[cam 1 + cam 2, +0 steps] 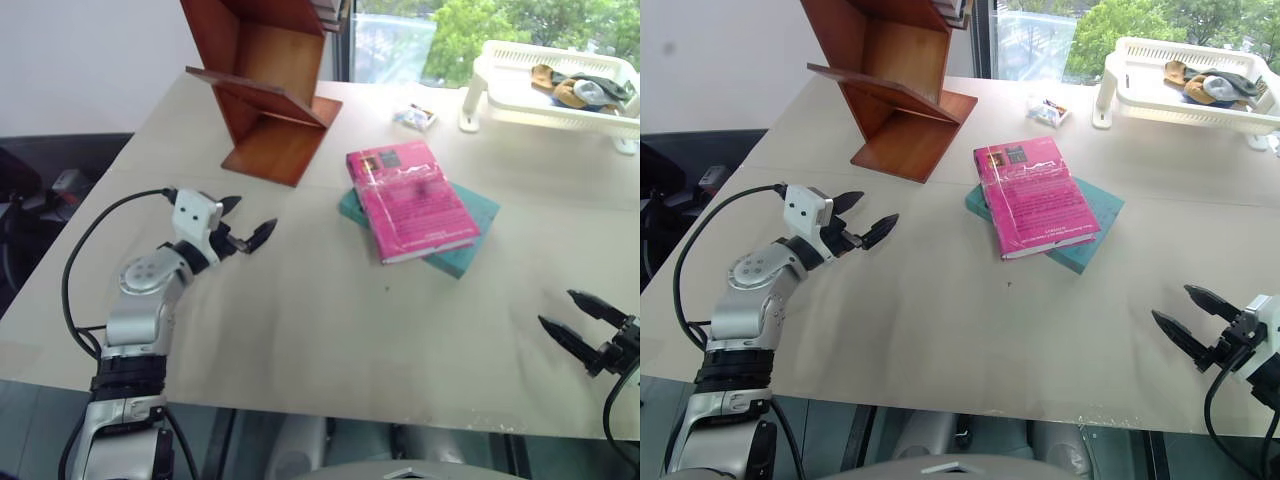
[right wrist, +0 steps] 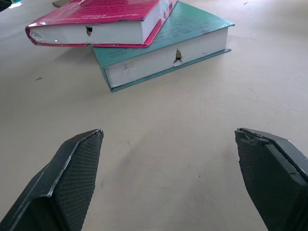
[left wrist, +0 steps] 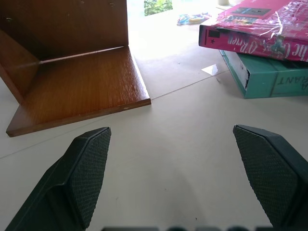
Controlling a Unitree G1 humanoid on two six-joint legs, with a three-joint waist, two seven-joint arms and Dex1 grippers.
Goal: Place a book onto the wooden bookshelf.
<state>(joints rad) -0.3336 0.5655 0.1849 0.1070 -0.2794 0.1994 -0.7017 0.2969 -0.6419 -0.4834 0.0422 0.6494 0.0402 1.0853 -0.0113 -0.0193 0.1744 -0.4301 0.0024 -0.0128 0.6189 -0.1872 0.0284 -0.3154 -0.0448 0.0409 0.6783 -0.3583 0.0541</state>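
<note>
The magenta-pink book (image 1: 410,199) lies flat on top of a thicker teal book (image 1: 466,243) in the middle of the table. The reddish-brown wooden bookshelf (image 1: 270,90) stands at the far left, its flat base toward the books. My left gripper (image 1: 248,222) hovers open over the table left of the books, in front of the bookshelf base (image 3: 77,91), nothing between its fingers (image 3: 84,168). My right gripper (image 1: 572,318) stands open near the table's front right edge, pointing toward the book (image 2: 96,21), and holds nothing.
A white plastic basket rack (image 1: 545,85) with cloth items sits at the far right. A small wrapped packet (image 1: 414,117) lies between the shelf and the rack. A window runs behind the table. Black cables trail off the table's left side.
</note>
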